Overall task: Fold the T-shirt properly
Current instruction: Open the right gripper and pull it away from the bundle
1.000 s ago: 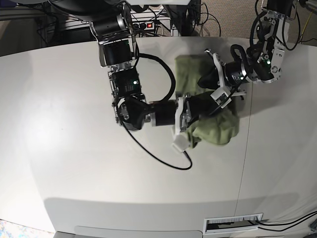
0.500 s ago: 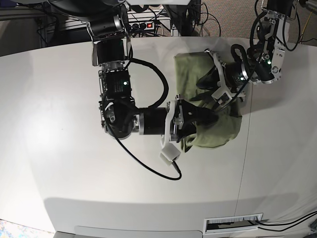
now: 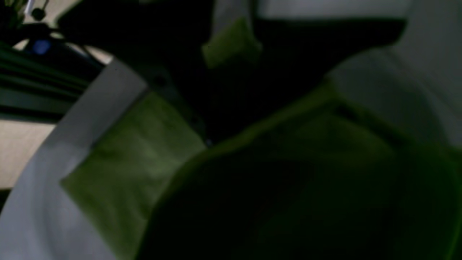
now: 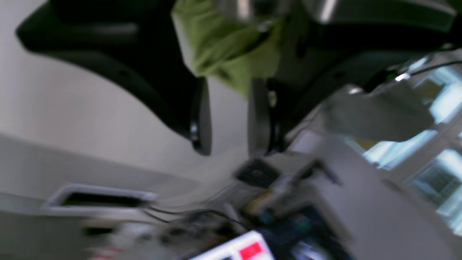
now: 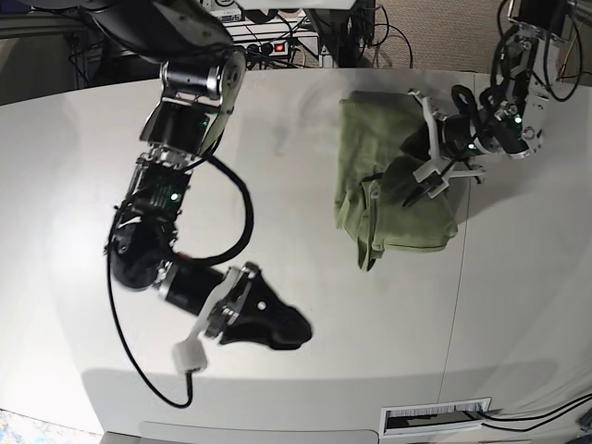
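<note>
The T-shirt is lying in a folded, slightly rumpled bundle on the far right part of the white desk. The left gripper is resting over its right half, its jaws together. The right gripper is hanging well clear of the shirt near the desk's front, its jaws parted with nothing between them.

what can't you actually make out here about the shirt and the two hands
- Left hand grip: the left wrist view is dark and blurred, with cloth against the lens. In the base view the hand itself covers where it meets the T-shirt.
- Sleeves and neckline: lost in the bunched folds in the base view.
- Background clutter beyond the right hand: smeared by motion blur in the right wrist view.
</note>
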